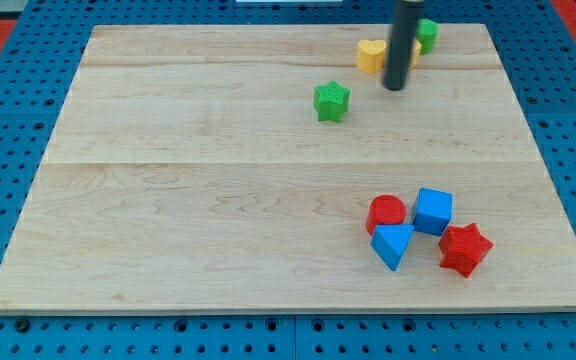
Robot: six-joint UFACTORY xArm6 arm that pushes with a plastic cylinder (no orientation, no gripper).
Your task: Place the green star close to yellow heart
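Note:
The green star (332,101) lies on the wooden board (218,200) in the upper middle of the view. The yellow heart (371,56) lies up and to the right of it, near the board's top edge, with a gap between them. My tip (395,86) is at the end of the dark rod, just right of and below the yellow heart, and to the right of the green star, touching neither as far as I can see. A green block (426,33) sits behind the rod at the top, partly hidden.
A cluster sits at the lower right of the board: a red cylinder (387,212), a blue cube (433,211), a blue triangular block (394,245) and a red star (465,249). Blue perforated table surrounds the board.

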